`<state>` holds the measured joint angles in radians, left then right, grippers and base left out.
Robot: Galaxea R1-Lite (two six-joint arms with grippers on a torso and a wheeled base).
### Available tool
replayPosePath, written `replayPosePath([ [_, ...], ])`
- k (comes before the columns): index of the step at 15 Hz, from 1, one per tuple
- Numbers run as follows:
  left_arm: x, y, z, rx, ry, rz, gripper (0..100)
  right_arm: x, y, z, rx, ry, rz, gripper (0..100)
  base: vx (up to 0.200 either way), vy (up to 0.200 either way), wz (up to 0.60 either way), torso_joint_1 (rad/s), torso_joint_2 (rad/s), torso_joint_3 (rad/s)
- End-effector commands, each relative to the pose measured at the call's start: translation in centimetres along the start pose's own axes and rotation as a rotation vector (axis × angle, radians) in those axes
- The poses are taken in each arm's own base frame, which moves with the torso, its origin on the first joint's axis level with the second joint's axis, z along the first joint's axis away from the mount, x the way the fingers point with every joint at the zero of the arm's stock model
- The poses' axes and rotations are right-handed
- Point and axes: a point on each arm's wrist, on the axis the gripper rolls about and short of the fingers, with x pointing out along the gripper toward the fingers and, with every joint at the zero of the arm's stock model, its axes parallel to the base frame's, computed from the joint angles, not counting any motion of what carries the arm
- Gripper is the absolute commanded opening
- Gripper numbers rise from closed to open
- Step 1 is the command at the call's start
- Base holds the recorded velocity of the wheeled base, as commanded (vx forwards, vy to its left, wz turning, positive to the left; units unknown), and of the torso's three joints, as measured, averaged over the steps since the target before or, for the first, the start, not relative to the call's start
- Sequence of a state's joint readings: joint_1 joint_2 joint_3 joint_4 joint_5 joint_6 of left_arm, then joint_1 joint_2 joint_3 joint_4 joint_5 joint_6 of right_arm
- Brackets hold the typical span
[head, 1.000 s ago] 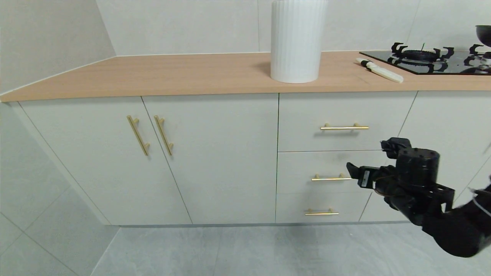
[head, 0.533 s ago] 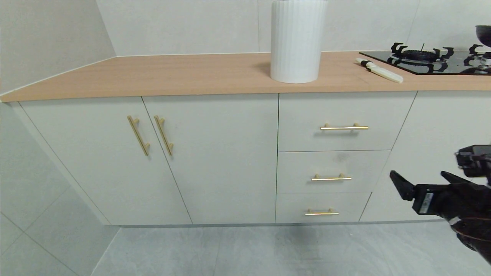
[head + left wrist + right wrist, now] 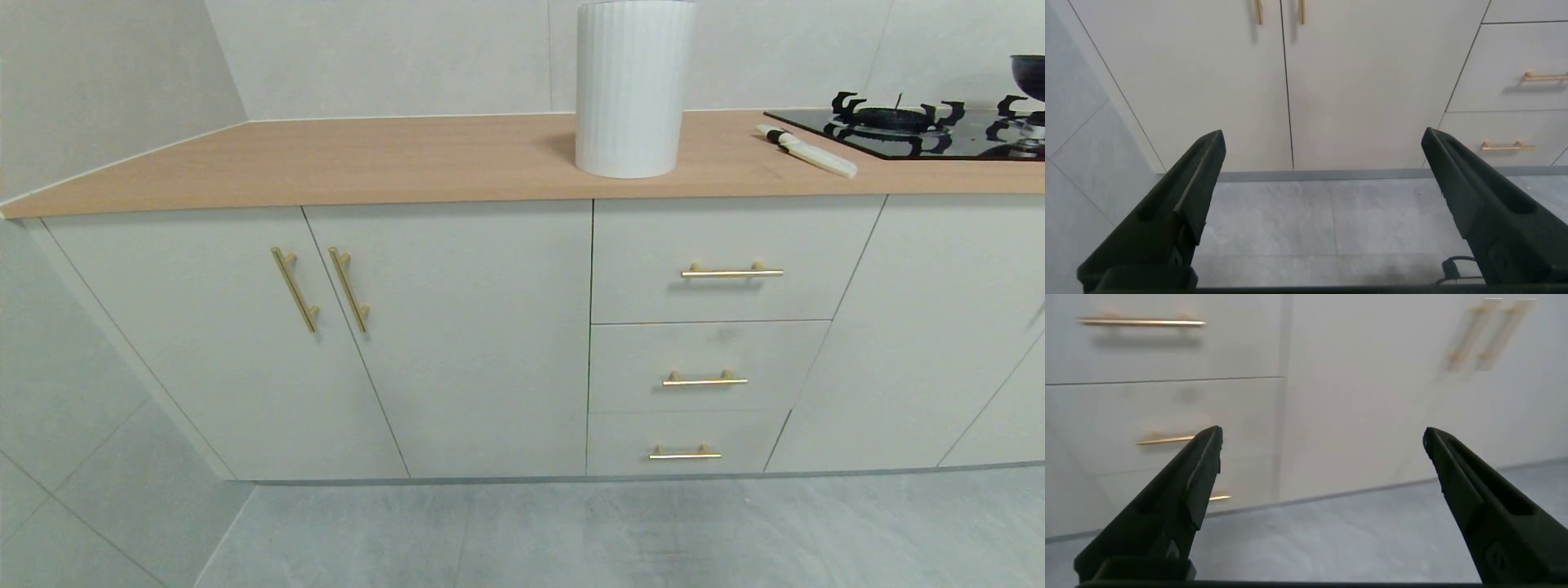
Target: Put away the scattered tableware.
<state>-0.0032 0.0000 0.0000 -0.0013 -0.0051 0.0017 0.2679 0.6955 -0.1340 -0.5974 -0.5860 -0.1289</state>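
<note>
Left end effector and right end effector gaped wide, gripping nothing.
Both faced pale cabinet doors above a grey tiled floor. On the wooden countertop, the cream-handled knife lay beside a black glass hob, which was cut off at the edge.

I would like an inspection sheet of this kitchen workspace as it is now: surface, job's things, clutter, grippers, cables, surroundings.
Surface: wooden countertop, reaching to the hob.
Job's things: one knife lies on the countertop beside the hob.
Clutter: tall white ribbed container, upright on the countertop.
Grippers: left gripper open, empty, low before the cabinet doors; right gripper open, empty, facing the drawers.
Cables: thin dark loop by the left gripper, perhaps a cable.
Surroundings: three drawers and two cabinet doors, all shut; grey tiled floor.
</note>
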Motion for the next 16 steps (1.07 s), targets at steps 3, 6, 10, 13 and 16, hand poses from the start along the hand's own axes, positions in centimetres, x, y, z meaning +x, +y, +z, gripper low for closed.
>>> replayPosePath([
  [3, 0.0, 0.0, 0.0, 0.000, 0.001, 0.001, 100, -5.9, -3.2, -2.5, 0.028, -0.103, -0.159, 100, 0.000, 0.000, 0.00, 0.000, 0.00, 0.000],
  [6, 0.0, 0.0, 0.0, 0.000, 0.001, -0.001, 100, -8.0, -3.4, -4.1, 0.016, -0.126, -0.173, 100, 0.000, 0.000, 0.00, 0.000, 0.00, 0.000],
  [10, 0.0, 0.0, 0.0, 0.000, 0.001, 0.001, 100, -8.8, -3.3, -4.8, 0.073, -0.212, 0.032, 100, 0.000, 0.000, 0.00, 0.000, 0.00, 0.000],
  [13, 0.0, 0.0, 0.0, 0.000, 0.001, 0.001, 100, -8.6, -2.9, -5.4, 0.142, -0.197, 0.151, 100, 0.000, 0.000, 0.00, 0.000, 0.00, 0.000],
  [16, 0.0, 0.0, 0.0, 0.000, 0.000, 0.001, 100, -7.9, -2.1, -7.6, 0.120, -0.128, 0.290, 100, 0.000, 0.000, 0.00, 0.000, 0.00, 0.000],
])
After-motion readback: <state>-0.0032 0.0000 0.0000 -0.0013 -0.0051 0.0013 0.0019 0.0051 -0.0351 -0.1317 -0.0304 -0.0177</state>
